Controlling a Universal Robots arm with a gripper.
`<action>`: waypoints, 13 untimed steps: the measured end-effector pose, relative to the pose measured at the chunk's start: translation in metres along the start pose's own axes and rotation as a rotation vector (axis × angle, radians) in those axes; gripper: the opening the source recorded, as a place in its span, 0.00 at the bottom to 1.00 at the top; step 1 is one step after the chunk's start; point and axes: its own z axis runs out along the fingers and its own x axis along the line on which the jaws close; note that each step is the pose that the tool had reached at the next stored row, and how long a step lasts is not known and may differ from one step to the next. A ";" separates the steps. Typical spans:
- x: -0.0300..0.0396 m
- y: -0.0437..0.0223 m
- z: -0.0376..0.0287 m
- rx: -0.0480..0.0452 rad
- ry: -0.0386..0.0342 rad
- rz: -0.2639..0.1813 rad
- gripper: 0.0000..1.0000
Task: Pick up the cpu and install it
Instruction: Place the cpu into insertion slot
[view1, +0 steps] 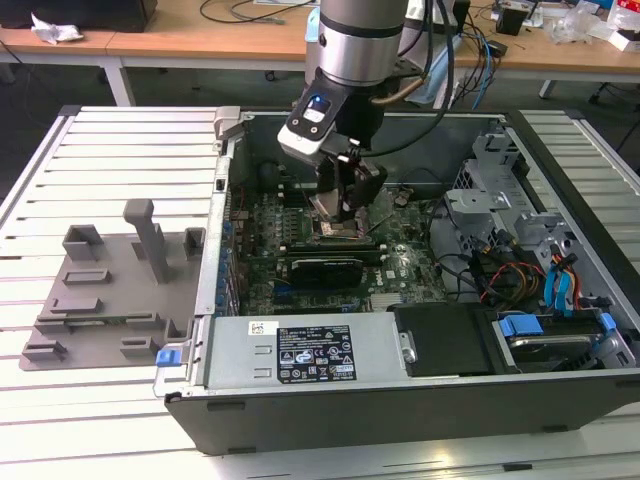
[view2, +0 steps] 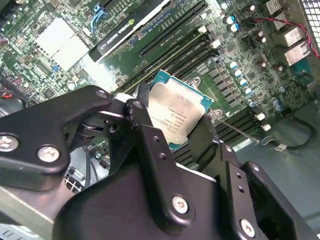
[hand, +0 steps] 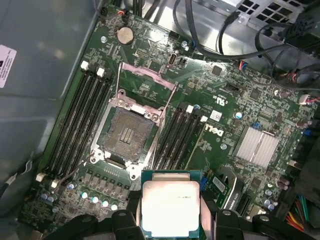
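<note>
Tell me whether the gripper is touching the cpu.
Touching. In the second wrist view the gripper presses its two black fingers against opposite edges of the cpu, holding it above the motherboard.

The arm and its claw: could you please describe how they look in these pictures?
The arm is a silver-grey cylinder with a dark band, ending in a white-and-black wrist module with a blue light. Black cables run alongside it. The claw is matte black, its linked fingers joined by silver screws.
</note>
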 end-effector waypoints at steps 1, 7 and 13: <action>0.0000 0.0000 0.0000 0.0004 0.0006 0.014 0.55; 0.0000 0.0000 0.0003 0.0019 0.0033 0.075 0.55; 0.0000 0.0000 0.0005 0.0040 0.0072 0.159 0.55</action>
